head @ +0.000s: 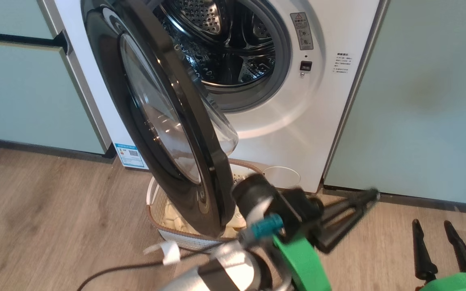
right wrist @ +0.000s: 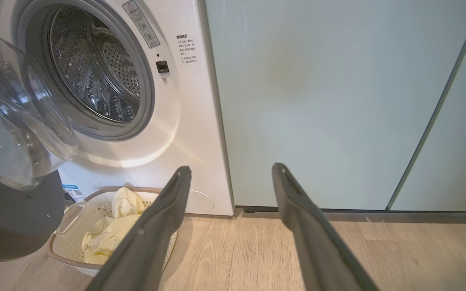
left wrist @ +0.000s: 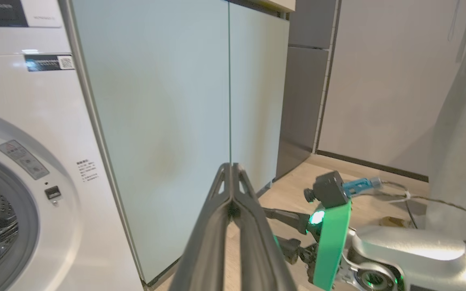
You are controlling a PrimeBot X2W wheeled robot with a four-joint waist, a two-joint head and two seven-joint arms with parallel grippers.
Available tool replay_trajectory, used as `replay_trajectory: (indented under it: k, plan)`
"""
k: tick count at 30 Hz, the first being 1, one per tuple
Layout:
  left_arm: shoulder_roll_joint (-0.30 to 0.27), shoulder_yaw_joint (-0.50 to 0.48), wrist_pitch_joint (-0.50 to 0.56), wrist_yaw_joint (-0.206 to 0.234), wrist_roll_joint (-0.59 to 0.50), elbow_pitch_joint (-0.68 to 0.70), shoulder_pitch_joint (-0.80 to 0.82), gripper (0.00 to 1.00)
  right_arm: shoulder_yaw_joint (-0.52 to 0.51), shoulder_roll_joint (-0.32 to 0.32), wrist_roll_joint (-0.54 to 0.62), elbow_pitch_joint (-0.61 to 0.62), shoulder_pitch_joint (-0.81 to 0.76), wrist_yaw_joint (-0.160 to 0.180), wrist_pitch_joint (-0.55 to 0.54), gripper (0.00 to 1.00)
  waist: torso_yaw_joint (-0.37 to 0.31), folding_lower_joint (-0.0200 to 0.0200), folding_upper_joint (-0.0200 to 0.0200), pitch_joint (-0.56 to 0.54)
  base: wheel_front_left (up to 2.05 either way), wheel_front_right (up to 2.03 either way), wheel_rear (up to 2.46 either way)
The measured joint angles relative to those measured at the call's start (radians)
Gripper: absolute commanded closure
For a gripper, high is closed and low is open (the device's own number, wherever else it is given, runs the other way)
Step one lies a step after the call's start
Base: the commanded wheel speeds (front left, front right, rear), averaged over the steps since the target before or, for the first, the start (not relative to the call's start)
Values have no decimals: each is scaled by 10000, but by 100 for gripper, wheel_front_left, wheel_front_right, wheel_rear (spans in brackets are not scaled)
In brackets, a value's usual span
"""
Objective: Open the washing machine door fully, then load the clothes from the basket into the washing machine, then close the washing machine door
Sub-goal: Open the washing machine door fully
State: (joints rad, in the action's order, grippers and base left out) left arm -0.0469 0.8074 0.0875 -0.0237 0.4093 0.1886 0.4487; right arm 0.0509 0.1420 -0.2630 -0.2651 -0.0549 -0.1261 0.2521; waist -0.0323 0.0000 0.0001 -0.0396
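The washing machine [head: 297, 121] stands with its drum [head: 225, 40] exposed. The washing machine door [head: 156, 121] juts out from its left hinge, edge-on toward me, its glass bowl [right wrist: 14, 121] bulging. Partly hidden under the door sits the basket [head: 176, 238], holding pale yellow clothes [right wrist: 111, 234]. My left gripper [head: 372, 196] is shut on nothing, fingers pointing right, just right of the door's lower edge and right of the basket. Its tips [left wrist: 231, 165] face the cabinet. My right gripper [head: 431, 223] stands open and empty over the floor at the lower right, its fingers [right wrist: 176, 202] spread wide.
Pale-green cabinets [head: 419, 101] flank the machine on both sides. A dark cable [head: 115, 270] trails over the wooden floor [head: 34, 222] at the lower left. A grey wall [left wrist: 378, 81] lies farther right. The right arm's green band [left wrist: 332, 242] shows in the left wrist view.
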Motion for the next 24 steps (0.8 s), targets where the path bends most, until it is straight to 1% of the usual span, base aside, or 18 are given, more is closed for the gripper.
replay_trajectory:
  k: [6,9,12,19,24]
  plan:
    - [-40,679,-387,-4,-420,-566,-385,100,-6,2,-12,0,0,0,0,0,60,0,0,54,0,0,0]
    - [-140,955,-650,8,-941,-991,-420,100,-8,0,-12,0,0,0,0,0,80,0,0,66,0,0,0]
    - [-161,1122,-949,54,-1189,-1478,-427,100,-4,0,-12,0,0,0,0,0,79,0,0,74,0,0,0]
    - [-163,1373,-1538,150,-1267,-2968,-691,100,8,17,-12,0,2,0,0,0,39,0,0,120,0,0,0]
    - [-136,1532,-2242,232,-1273,-4038,-696,100,8,17,-12,0,3,0,0,0,13,0,0,187,0,0,0]
